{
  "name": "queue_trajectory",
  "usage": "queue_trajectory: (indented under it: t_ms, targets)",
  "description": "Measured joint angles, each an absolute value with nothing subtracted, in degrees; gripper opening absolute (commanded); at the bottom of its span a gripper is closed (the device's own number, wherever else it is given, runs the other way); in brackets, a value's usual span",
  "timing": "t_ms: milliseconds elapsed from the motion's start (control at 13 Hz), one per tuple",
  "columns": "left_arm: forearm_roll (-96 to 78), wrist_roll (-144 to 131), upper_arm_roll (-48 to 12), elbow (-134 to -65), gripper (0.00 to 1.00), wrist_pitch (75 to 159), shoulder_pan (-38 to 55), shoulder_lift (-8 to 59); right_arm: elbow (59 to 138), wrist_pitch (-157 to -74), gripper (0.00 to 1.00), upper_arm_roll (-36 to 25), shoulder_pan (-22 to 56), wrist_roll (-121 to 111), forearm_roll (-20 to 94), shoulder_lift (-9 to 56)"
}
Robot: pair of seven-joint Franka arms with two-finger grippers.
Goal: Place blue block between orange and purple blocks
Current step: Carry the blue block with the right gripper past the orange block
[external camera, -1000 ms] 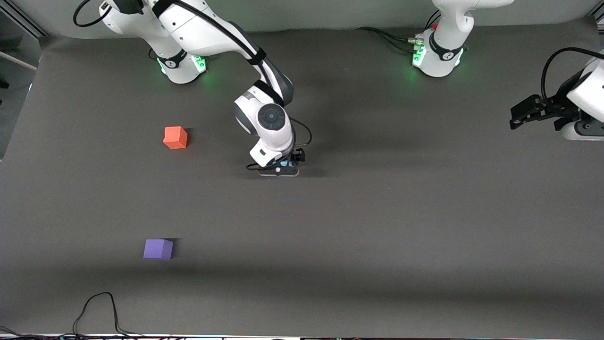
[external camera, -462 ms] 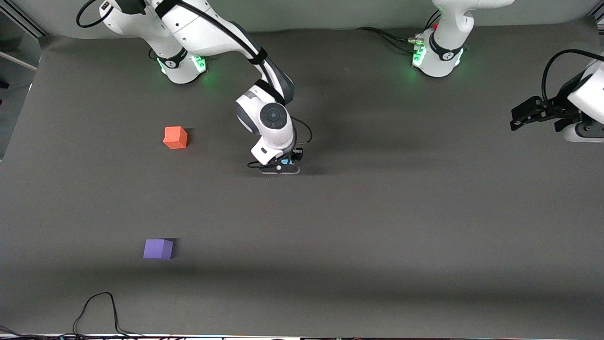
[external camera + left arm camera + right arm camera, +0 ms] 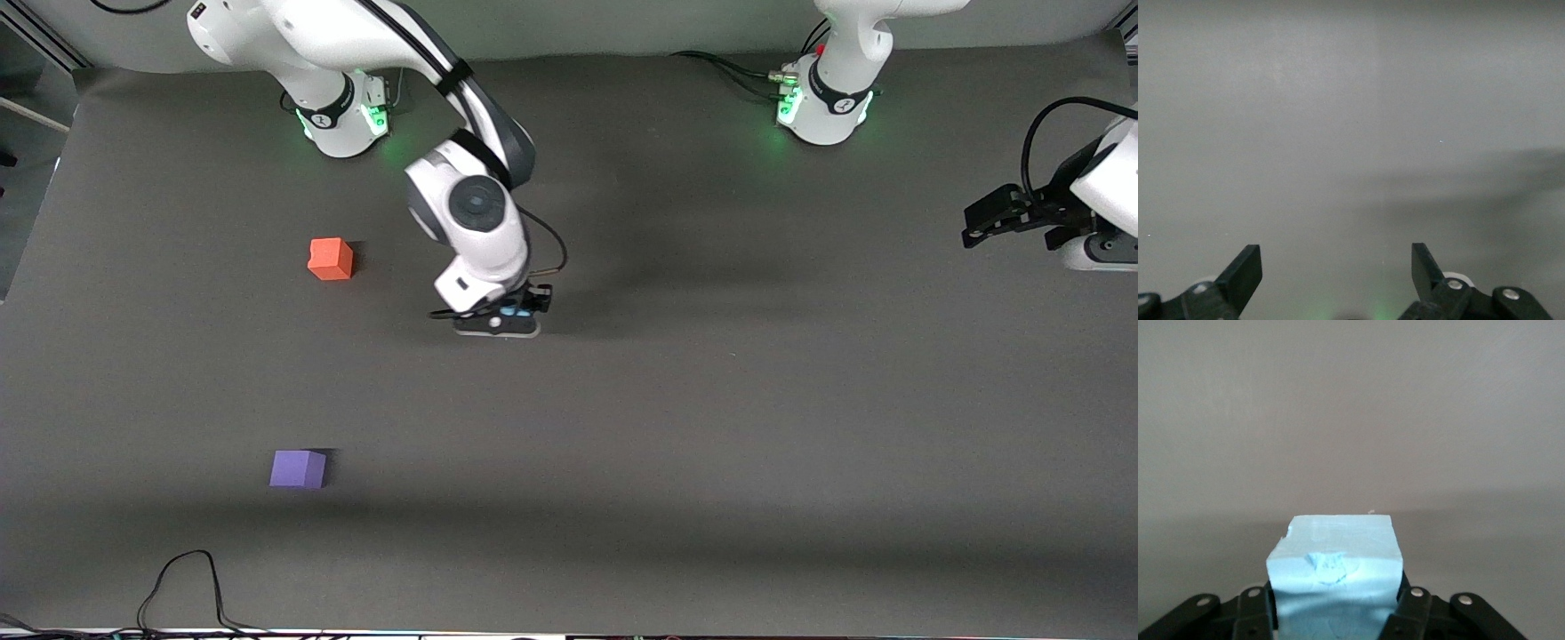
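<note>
Blue block [image 3: 1333, 570]: clamped between the two fingers of the right hand [image 3: 508, 313], carried in the air over the bare middle of the bench [image 3: 711, 444]; in the front view only a sliver of blue shows under the wrist. Orange block [image 3: 330, 259]: on the bench toward the right arm's end, farther from the front camera. Purple block [image 3: 298, 468]: same end, nearer the front camera, well apart from the orange one, with open bench between them. Left hand [image 3: 1337, 270]: fingers apart, empty, waiting over the left arm's end of the bench. Step in hand, as judged: carry to the gap. Best done by keeping the grip firm, as the foam already dents at the fingers, moving across at height, and lowering onto the line between the two blocks, about midway, touching neither, before letting go. Orientation: a cube, so no long axis to speak of; it sits square in the grip, one flat face turned to the wrist camera, top face roughly level
</note>
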State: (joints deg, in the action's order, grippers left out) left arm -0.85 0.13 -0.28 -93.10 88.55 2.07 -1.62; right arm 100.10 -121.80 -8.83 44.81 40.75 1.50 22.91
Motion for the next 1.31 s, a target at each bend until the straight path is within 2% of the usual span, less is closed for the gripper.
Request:
queue_trajectory:
  t_ms: [231, 385, 615, 1000, 1308]
  targets:
    - [-0.85, 0.13, -0.28, -93.1, 1.0, 88.55, 2.11, -1.55, 88.23, -108.63, 0.44, -13.07, 42.26, 35.1, 4.84, 19.9]
    - [-0.84, 0.13, -0.26, -93.1, 1.0, 88.55, 2.1, -1.55, 80.41, -100.89, 0.44, -13.78, 37.36, 30.31, 6.12, 19.66]
    - [-0.84, 0.13, -0.26, -93.1, 1.0, 88.55, 2.11, -1.54, 74.13, -95.27, 0.44, -14.05, 29.9, 22.73, 6.75, 19.4]
    - [-0.82, 1.36, -0.24, -93.15, 1.0, 88.55, 2.11, -1.51, 74.86, -91.91, 0.44, -13.96, 20.79, 16.24, 6.81, 15.21]
    - [-0.78, 2.42, -0.15, -93.17, 1.0, 88.54, 2.1, -1.43, 80.77, -92.1, 0.44, -8.84, 6.15, 5.48, 6.84, 12.55]
